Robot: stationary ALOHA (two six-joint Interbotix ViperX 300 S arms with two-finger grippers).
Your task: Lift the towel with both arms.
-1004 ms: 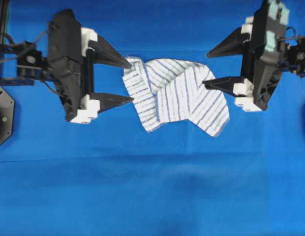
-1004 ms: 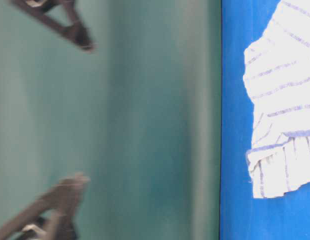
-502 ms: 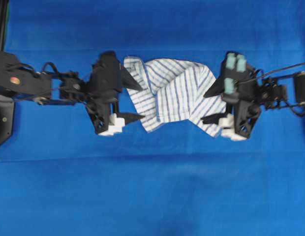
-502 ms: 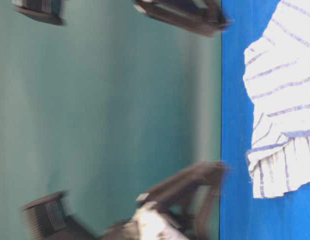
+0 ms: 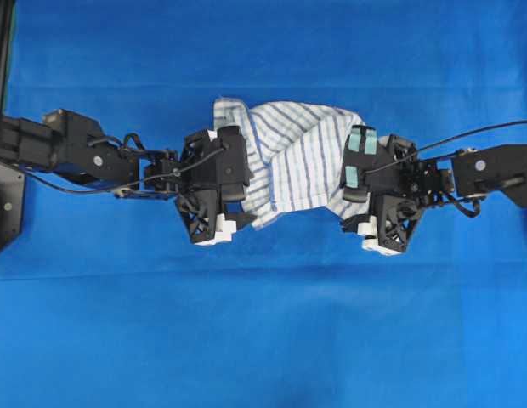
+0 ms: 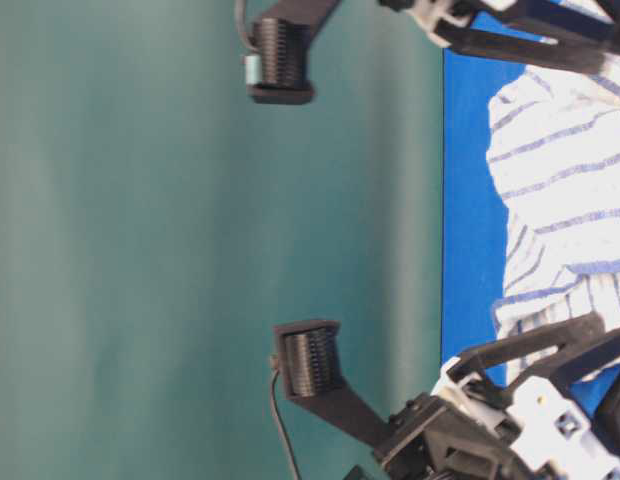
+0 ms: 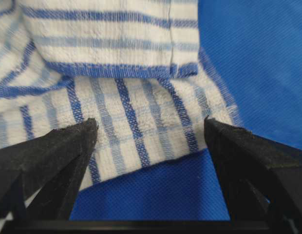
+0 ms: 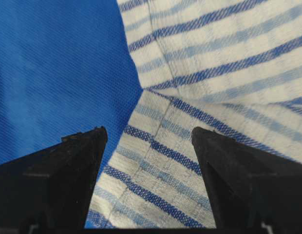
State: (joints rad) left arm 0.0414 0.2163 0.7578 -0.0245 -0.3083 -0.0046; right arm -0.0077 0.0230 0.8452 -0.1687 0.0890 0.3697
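The left gripper (image 7: 148, 131) stands spread wide, its two black wedge fingers straddling the towel's (image 5: 297, 157) near corner, where a single layer tapers onto the blue sheet (image 5: 263, 340). The right gripper (image 8: 148, 139) is likewise spread, its fingers framing a flat single-layer edge on the opposite end. Neither pinches anything yet.

The towel lies crumpled in the middle of the counter, between the two arms, folded over itself with a stitched blue hem showing in the left wrist view. It looks light, soft and limp, so it will likely sag and drape once raised rather than hold its shape. The woven surface should give decent friction. The best hold is probably the edge already between each pair of fingers: the thin corner on the left, the single-layer edge on the right. A shallow bite risks the cloth slipping out, or snagging the sheet beneath.

In the overhead view, nothing else stands near the arms, so there is ample room to rise.
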